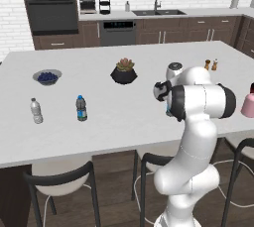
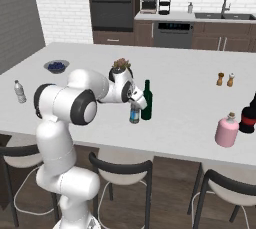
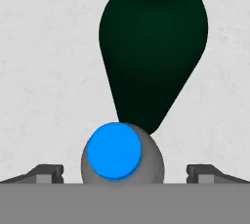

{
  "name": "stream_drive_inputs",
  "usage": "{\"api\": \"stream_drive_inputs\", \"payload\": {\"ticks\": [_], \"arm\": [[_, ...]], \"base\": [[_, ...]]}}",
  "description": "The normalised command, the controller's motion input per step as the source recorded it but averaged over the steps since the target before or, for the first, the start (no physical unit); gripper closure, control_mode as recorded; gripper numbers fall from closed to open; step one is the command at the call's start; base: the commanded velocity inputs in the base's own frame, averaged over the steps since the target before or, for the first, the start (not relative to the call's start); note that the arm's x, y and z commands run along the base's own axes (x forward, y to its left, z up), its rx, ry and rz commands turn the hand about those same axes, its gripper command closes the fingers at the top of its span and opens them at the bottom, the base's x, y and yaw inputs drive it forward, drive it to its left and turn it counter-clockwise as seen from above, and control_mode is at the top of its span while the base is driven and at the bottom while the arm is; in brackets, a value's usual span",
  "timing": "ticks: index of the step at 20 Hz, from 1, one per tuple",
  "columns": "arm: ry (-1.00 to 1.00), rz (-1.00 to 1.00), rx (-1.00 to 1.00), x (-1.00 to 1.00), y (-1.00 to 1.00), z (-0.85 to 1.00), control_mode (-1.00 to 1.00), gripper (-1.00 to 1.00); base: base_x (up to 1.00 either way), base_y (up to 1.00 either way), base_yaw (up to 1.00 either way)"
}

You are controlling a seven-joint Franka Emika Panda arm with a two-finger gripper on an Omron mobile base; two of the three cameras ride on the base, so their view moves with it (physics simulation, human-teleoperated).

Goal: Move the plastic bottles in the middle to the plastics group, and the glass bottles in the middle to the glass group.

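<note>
Directly under your pincer, spread wide, stood the blue-capped water bottle, apparently just beside the dark-green bottle on the surface.

The white arm rises from its base below the worktop edge, bulges through a thick dark-ringed elbow joint, then reaches forward and to its right over the surface; the wrist bends so the hand points down at a slant; the gripper hangs directly above the blue-capped bottle, its two fingers spread wide apart, one on each side of the cap and clear of it; nothing is gripped; in the left base view the forearm hides the hand.
</note>
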Motion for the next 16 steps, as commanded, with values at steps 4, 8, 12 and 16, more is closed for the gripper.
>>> {"api": "stream_drive_inputs", "payload": {"ticks": [4,8,12,16], "arm": [[-0.02,0.00,0.00,0.00,0.02,-0.18,-1.00,1.00],[-0.01,0.00,0.00,-0.01,0.00,-0.16,-1.00,1.00],[-0.09,0.01,0.00,-0.15,0.00,-0.06,-1.00,1.00],[-0.10,0.07,0.00,-0.34,0.12,0.23,-1.00,1.00]], "base": [[0.00,0.00,0.00],[0.00,0.00,0.00],[0.00,0.00,0.00],[0.00,0.00,0.00]]}}
